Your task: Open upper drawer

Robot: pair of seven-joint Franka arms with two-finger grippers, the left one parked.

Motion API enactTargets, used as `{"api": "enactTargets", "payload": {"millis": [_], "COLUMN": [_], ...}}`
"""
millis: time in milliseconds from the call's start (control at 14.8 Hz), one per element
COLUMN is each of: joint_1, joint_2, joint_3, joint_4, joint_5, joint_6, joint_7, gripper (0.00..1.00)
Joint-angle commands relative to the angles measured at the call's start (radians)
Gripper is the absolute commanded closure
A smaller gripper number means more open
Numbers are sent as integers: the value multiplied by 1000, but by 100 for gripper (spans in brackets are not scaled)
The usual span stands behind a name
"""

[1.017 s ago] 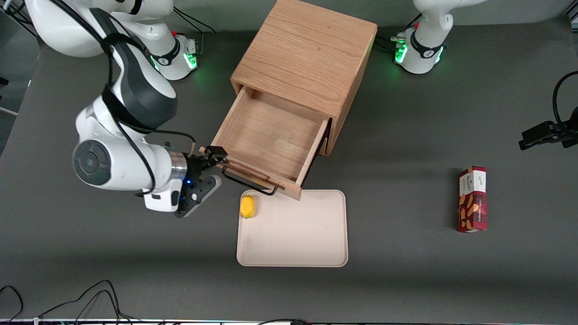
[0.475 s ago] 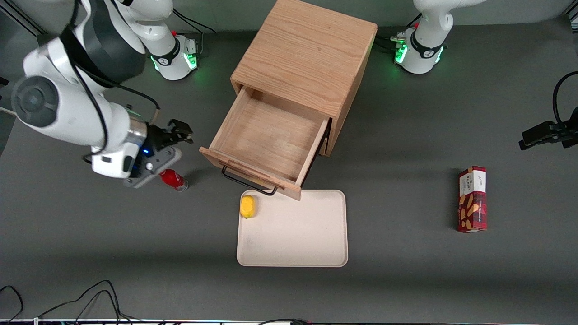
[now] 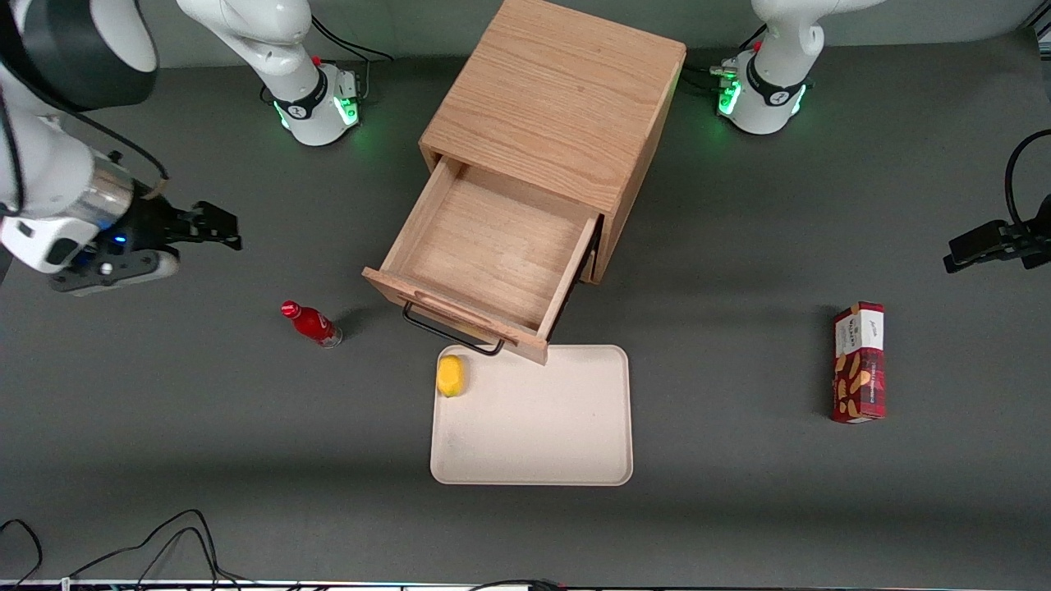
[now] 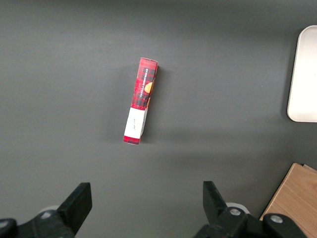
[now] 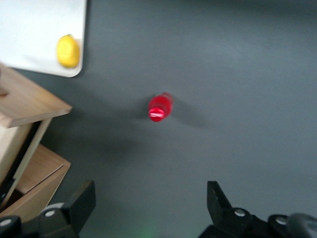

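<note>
The upper drawer of the light oak cabinet stands pulled far out, its wooden inside bare. Its black wire handle faces the front camera, just above the tray's edge. My right gripper hangs open well away from the drawer, toward the working arm's end of the table, with nothing between its fingers. In the right wrist view the open gripper hovers over bare table, with a corner of the upper drawer in sight.
A small red bottle stands on the table between my gripper and the drawer. A beige tray with a lemon lies in front of the drawer. A red snack box lies toward the parked arm's end.
My gripper has left the drawer's handle and swung away toward the working arm's end of the table, uncovering the red bottle. The drawer stays pulled out as before.
</note>
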Motion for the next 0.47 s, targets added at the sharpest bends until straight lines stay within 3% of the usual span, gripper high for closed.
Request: {"api": "enactTargets", "payload": {"millis": [0, 68, 407], "joint_1": [-35, -49, -81], "joint_2": [-103, -101, -77], "joint_3": [9, 1, 6], "joint_4": [-106, -86, -48], "joint_5": [28, 27, 22], "joint_6": [50, 25, -3], "joint_7": [39, 120, 118], "gripper": [0, 0, 0]}}
